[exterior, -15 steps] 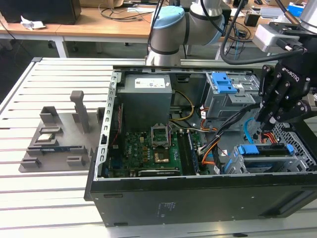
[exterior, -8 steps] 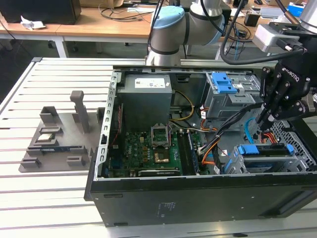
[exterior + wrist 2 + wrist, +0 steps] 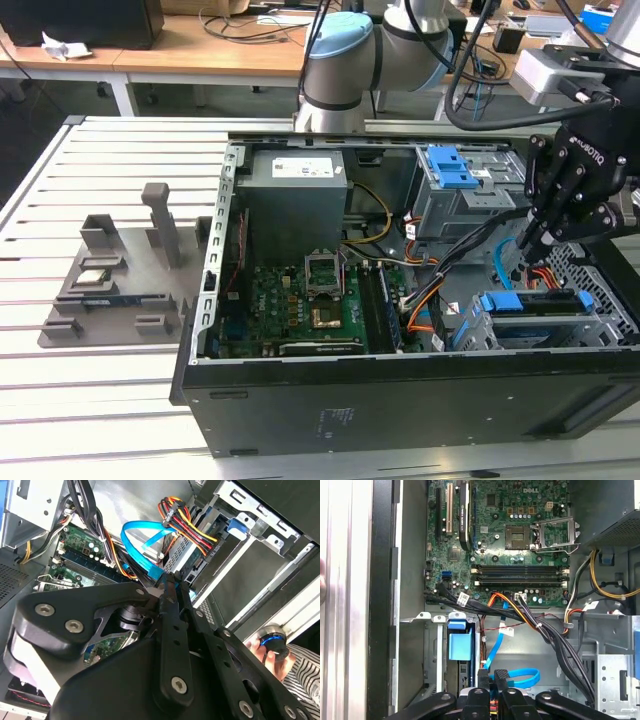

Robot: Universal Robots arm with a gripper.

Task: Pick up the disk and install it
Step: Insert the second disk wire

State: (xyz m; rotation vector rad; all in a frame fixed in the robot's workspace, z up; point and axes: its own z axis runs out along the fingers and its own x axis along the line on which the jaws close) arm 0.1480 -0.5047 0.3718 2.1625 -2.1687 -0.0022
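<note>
disk [image 3: 535, 308] sits in lower bay [image 3: 600, 335], blue rail up. hand [image 3: 535, 240] hovers just above, fingers pressed together, empty; installation step appears complete.

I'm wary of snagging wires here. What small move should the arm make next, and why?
Probably a short, slow lift straight up. The disk looks seated in the drive cage, and the gripper has its tip among the blue data cable and coloured power wires, so sideways motion might snag them.
</note>
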